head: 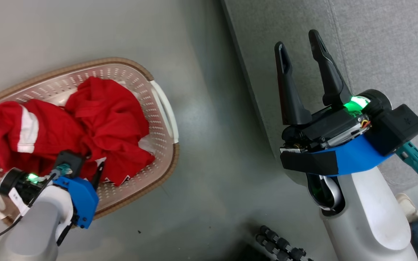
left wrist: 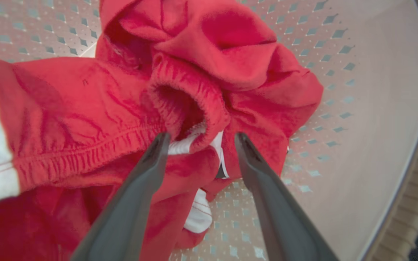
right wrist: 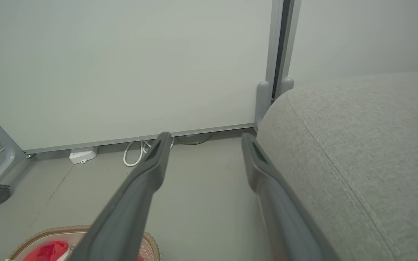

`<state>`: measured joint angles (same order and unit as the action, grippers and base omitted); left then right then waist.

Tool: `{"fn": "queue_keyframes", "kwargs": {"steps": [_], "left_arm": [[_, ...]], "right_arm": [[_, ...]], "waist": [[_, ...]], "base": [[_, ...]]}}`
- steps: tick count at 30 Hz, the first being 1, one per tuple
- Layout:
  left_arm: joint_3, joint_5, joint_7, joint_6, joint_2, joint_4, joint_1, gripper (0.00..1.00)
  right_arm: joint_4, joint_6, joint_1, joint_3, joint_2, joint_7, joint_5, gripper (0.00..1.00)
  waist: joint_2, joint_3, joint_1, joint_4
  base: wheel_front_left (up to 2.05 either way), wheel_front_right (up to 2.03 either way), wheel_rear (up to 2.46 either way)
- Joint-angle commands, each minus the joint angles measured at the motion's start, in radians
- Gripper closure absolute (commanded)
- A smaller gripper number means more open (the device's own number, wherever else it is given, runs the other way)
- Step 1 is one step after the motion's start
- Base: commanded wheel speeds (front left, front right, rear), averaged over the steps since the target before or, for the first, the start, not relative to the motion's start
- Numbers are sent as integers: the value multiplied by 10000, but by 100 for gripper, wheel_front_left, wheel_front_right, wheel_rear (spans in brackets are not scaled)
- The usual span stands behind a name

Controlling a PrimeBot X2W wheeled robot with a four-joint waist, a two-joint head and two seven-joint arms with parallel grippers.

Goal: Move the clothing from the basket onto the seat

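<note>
Frankly, the left gripper (left wrist: 201,139) is easier to judge from its own wrist camera than from the head camera. From the head its blue wrist housing covers most of it, and one dark finger (head: 98,174) pokes out against the crumpled red soft-fabric clothing (head: 103,112) with white panels. Up close, the fingers (left wrist: 136,203) stand apart and straddle a gathered elastic hem with white trim, closed on nothing. Whether the tips press into the fabric I cannot tell.

All the clothing lies heaped in the cream-white perforated plastic basket (head: 142,79) with its brown woven-look rim, which sits on the grey floor (head: 209,119). The basket's left edge is cut off by the frame, and my own pale forearm covers its near corner.

A dark print edged in white peeks from the heap's lower fold, too creased to read. A small white tag on the left wrist carries marks too small for me to make out.

The right gripper (head: 296,41) hangs with its fingers spread wide and empty, just beside the front edge of the large grey woven-fabric seat (head: 376,43), whose top runs out of frame.
</note>
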<state>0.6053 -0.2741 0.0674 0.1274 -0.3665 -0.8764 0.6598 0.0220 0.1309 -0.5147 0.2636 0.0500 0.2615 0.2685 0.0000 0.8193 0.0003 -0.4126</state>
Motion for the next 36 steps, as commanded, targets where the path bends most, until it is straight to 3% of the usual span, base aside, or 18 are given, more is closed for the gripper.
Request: {"fn": "queue_keyframes", "kwargs": {"steps": [1,9,11,13,14,28,36], "left_arm": [[-64,-78,61,-29,-90,-126,172,0],[-201,-367,333,-84,-12,-683,310,3],[-107,-368,314,-65,92,-756,411,42],[-41,-396,332,-47,169,-817,487,67],[-15,-402,333,-45,190,-861,526,100],[459,-611,497,22,452,-1490,760,100],[628,-900,727,36,918,-2026,532,100]], "right_arm": [[-56,-3,-201,57,7,47,83,0],[-65,-3,-7,194,7,49,341,0],[-51,-3,11,198,7,49,319,0],[-32,-3,9,191,7,50,318,0],[-25,-3,-3,188,7,50,331,0],[34,-3,17,109,7,50,275,0],[523,-3,281,50,10,34,-97,0]], "waist": [[0,223,-3,-265],[0,326,-3,-562],[0,339,-3,-554],[0,351,-3,-540],[0,356,-3,-535],[0,145,-3,-376],[0,-839,-3,107]], "base": [[0,0,0],[0,0,0],[0,0,0],[0,0,0],[0,0,0],[0,0,0],[0,0,0]]}}
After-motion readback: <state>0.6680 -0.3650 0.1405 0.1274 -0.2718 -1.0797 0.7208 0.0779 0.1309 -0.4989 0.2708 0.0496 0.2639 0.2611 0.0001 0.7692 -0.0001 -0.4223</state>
